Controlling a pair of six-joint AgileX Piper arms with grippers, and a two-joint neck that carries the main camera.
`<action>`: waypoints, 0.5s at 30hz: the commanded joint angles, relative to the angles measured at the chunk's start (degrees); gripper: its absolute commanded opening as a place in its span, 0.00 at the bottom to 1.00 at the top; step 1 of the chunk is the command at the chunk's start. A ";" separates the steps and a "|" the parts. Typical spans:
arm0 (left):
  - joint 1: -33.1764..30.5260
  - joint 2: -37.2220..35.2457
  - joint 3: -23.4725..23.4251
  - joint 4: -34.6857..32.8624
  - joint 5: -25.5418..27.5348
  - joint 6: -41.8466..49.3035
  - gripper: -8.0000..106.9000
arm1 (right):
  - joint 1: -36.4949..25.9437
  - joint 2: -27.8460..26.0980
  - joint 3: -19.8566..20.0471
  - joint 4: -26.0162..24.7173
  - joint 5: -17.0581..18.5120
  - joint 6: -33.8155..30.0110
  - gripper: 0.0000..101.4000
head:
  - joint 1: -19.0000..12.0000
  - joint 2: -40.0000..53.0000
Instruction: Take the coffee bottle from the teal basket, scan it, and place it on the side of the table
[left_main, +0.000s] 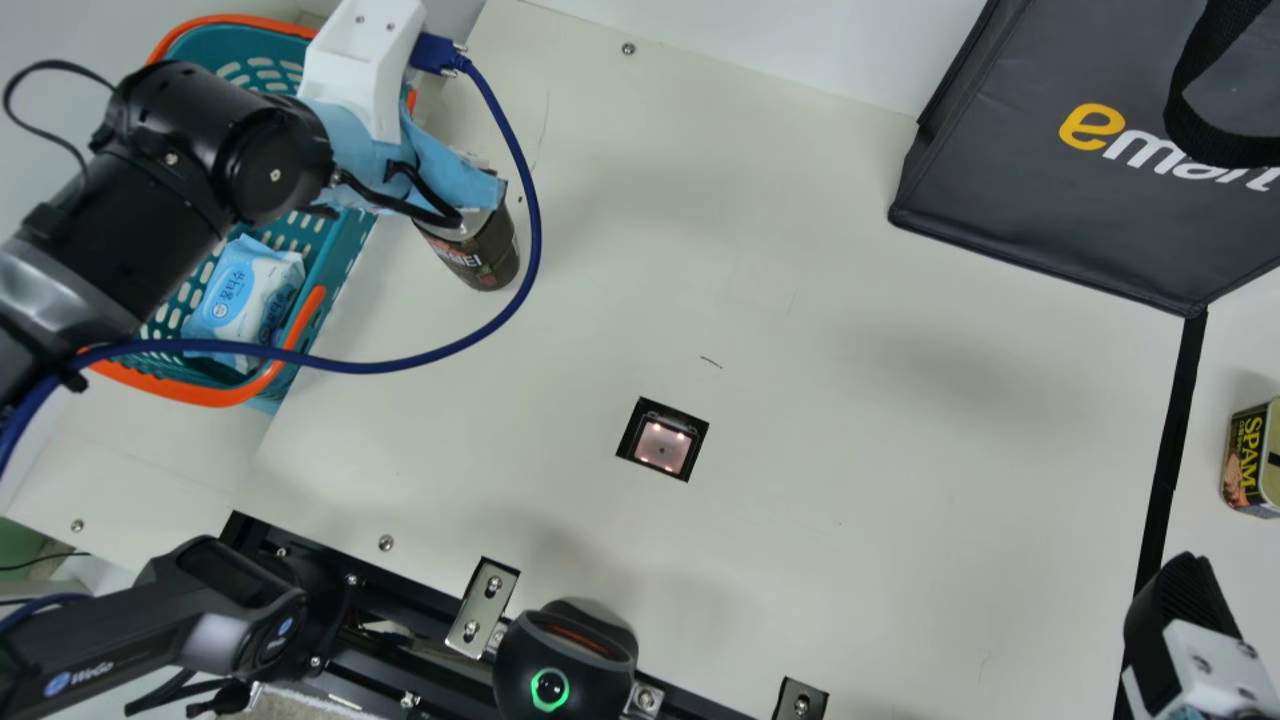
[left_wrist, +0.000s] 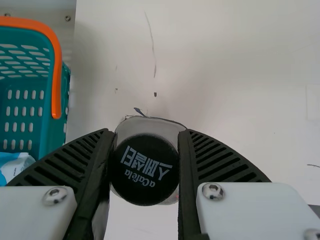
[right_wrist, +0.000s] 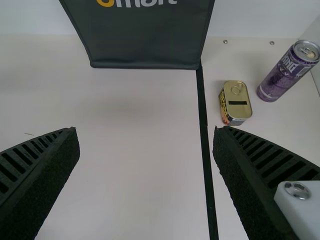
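In the main view my left gripper is at the right side of the teal basket, holding the dark coffee bottle over the table beside it. The left wrist view shows the bottle's black cap between both ribbed fingers of my left gripper, which is shut on it. My right gripper is at the main view's lower right; in the right wrist view the right gripper stands wide open with nothing between its fingers. A square scanner window is set in the table.
A black bag stands at the back right. Past the black tape line are a yellow can and a purple can. A wipes pack lies in the basket. A black device with a green ring is at the front edge.
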 joint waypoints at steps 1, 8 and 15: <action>0.14 0.10 0.22 -0.19 -0.25 0.11 0.00 | 0.00 0.00 0.00 0.00 0.00 0.00 0.94 | -1.66 0.14; 0.44 0.47 0.92 -0.61 -0.93 0.24 0.06 | 0.00 0.00 0.00 0.00 0.00 0.00 0.94 | -1.66 0.14; 0.71 0.59 1.57 -0.97 -1.42 0.50 0.26 | 0.00 0.00 0.00 0.00 0.00 0.00 0.94 | -1.66 0.14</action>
